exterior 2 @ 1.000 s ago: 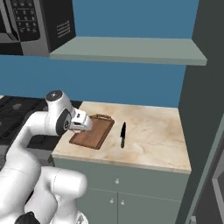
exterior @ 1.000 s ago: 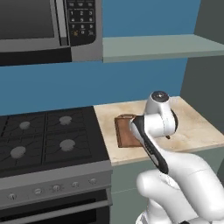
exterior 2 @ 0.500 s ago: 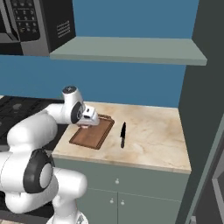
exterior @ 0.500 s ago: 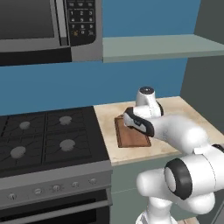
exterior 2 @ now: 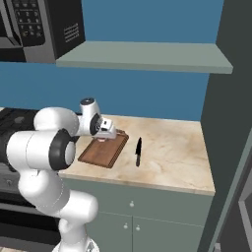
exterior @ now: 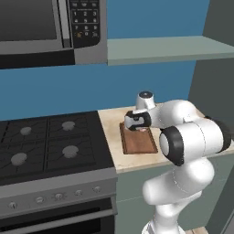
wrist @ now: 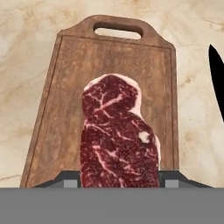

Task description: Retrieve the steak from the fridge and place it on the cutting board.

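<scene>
We hold the flat red marbled steak (wrist: 118, 135) pinched in the two-finger gripper (wrist: 119, 178), low in the hand view over the brown wooden cutting board (wrist: 65, 100). We should lower it near the middle, then release. The right base view adds a black knife (exterior 2: 138, 151) just beside the board.

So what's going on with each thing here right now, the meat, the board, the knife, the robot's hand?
steak: held between the jaws, hanging over the cutting board; whether it touches the wood cannot be told.
cutting board: flat on the counter, handle at the far end, bare wood.
knife: lying flat on the counter beside the board, apart from it.
gripper: over the board's far end, shut on the steak.
microwave: door shut.
</scene>
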Motion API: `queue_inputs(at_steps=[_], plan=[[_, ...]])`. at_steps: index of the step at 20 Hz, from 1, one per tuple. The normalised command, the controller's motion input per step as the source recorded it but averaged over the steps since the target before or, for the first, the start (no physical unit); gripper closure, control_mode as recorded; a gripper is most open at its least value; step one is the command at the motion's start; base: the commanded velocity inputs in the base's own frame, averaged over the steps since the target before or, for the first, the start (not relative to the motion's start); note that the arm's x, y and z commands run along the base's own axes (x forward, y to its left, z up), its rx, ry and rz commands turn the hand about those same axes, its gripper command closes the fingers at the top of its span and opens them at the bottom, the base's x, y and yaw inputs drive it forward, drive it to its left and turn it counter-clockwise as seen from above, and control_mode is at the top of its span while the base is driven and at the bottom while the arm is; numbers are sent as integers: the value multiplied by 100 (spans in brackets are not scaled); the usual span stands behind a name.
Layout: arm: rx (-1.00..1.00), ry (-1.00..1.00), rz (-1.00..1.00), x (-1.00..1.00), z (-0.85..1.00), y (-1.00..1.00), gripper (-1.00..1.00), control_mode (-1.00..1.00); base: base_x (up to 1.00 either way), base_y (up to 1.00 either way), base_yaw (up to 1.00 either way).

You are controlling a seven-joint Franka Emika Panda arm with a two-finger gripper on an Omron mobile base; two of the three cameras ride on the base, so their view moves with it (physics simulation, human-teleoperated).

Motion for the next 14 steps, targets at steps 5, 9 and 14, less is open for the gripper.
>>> queue_inputs(at_steps=[5, 9, 14], plan=[[1, 0, 0, 17, -42, -8, 100, -100, 0, 0, 0], [0, 0, 0, 7, -60, -13, 100, -100, 0, 0, 0], [0, 0, 0, 1, -40, -5, 100, -100, 0, 0, 0]])
